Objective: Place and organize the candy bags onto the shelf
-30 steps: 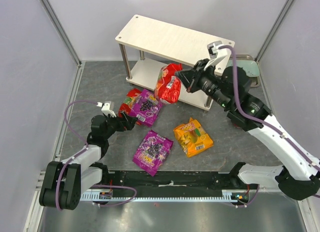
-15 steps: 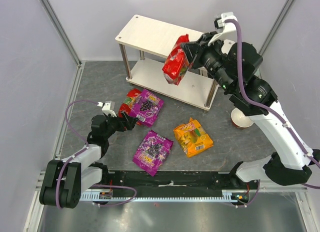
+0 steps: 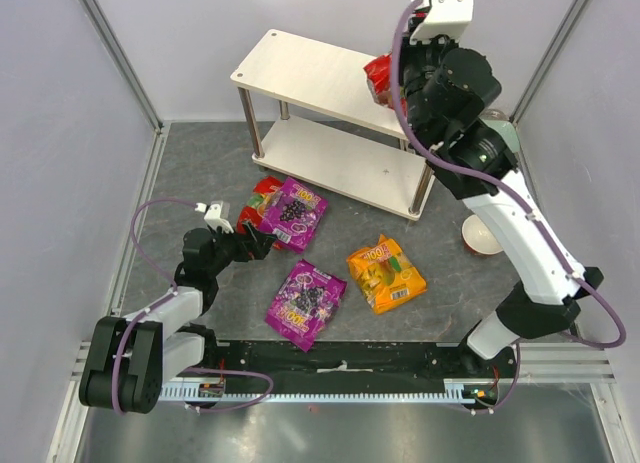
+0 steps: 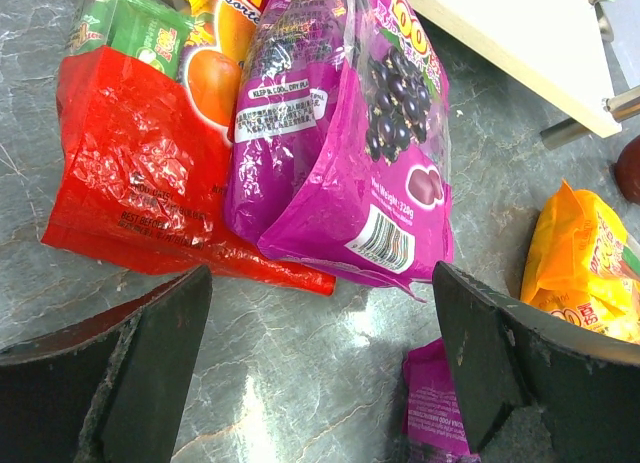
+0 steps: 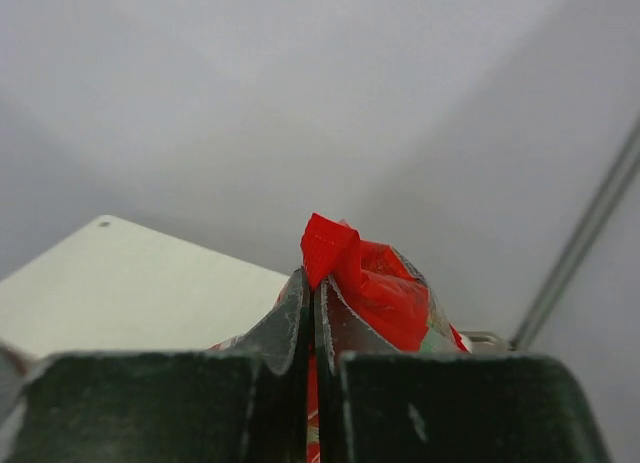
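So the right jaws are clamped on a red candy bag (image 5: 365, 273), up by the right end of the shelf (image 3: 310, 73) top board, which lies down-left of them. The left jaws gape open low over the desk (image 3: 200, 173), facing a purple bag (image 4: 340, 143).

A dark grey marbled table (image 3: 190, 163) is enclosed by pale lilac-white wall panels (image 3: 60, 133) in slim aluminium frame posts (image 3: 115, 53). A small round bowl, reddish-brown outside and white inside (image 3: 483, 235), stands on the table's right side. A pale green metal tray (image 3: 508, 135) lies in the far right corner, mostly hidden.
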Tool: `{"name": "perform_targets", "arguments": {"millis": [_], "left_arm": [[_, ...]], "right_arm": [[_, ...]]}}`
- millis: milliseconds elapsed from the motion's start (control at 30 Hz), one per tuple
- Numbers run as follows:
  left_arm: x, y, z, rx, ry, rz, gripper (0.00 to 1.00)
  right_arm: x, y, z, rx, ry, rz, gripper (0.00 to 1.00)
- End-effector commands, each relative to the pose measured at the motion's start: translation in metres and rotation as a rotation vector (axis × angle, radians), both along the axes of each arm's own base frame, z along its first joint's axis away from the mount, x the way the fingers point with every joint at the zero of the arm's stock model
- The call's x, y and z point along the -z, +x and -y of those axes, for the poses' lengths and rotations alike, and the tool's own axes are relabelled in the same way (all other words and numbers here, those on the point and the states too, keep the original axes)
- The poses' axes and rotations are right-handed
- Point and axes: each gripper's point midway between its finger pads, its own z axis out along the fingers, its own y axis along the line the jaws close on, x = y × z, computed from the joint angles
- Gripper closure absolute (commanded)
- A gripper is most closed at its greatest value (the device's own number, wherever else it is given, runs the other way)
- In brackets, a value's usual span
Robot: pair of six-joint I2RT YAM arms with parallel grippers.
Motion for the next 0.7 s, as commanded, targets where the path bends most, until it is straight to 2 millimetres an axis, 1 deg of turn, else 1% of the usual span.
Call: {"name": "perform_targets", "arguments": {"millis": [0,33,67,100,200,233,300,333,400,433,467,567,667], "left_arm": [[-0.022,0.011,0.006,0.026,-0.011,0.075,0.02],[-0.021,0.011,0.006,0.026,-0.011,0.072,0.02],[-0.021,0.011,0.006,0.027,-0.011,0.07,0.02],[-0.022,0.012,0.006,0.026,-0.011,0.072,0.02],[-0.022,0.012,0.006,0.03,-0.012,0.07,0.02],[-0.022,0.012,0.006,0.03,-0.012,0.07,0.02],[-0.022,0.012,0.006,0.03,-0.012,0.07,0.02],[-0.022,0.012,0.006,0.03,-0.012,0.072,0.02],[-0.022,0.012,0.006,0.03,-0.012,0.07,0.03],[-0.022,0.012,0.006,0.03,-0.011,0.071,0.03],[-0.021,0.012,0.006,0.03,-0.01,0.07,0.03],[-0.021,0.012,0.006,0.03,-0.01,0.07,0.03],[-0.02,0.012,0.007,0.035,-0.011,0.065,0.03]], "right_arm": [[-0.018,0.007,0.042,0.302,-0.089,0.072,1.0],[-0.014,0.012,0.04,0.317,-0.114,0.067,1.0],[-0.008,0.019,0.033,0.324,-0.144,0.06,1.0],[-0.01,0.02,0.033,0.336,-0.159,0.071,1.0],[-0.003,0.037,0.021,0.353,-0.242,0.068,1.0],[0.008,0.048,0.01,0.353,-0.28,0.05,1.0],[0.015,0.058,0.005,0.365,-0.329,0.036,1.0],[0.026,0.067,-0.003,0.369,-0.377,0.017,1.0],[0.038,0.076,-0.007,0.377,-0.419,-0.004,1.0],[0.049,0.083,-0.011,0.385,-0.452,-0.024,1.0],[0.054,0.087,-0.013,0.386,-0.461,-0.031,1.0],[0.066,0.099,-0.011,0.392,-0.453,-0.044,1.0],[0.073,0.106,-0.018,0.339,-0.426,-0.043,1.0]]}}
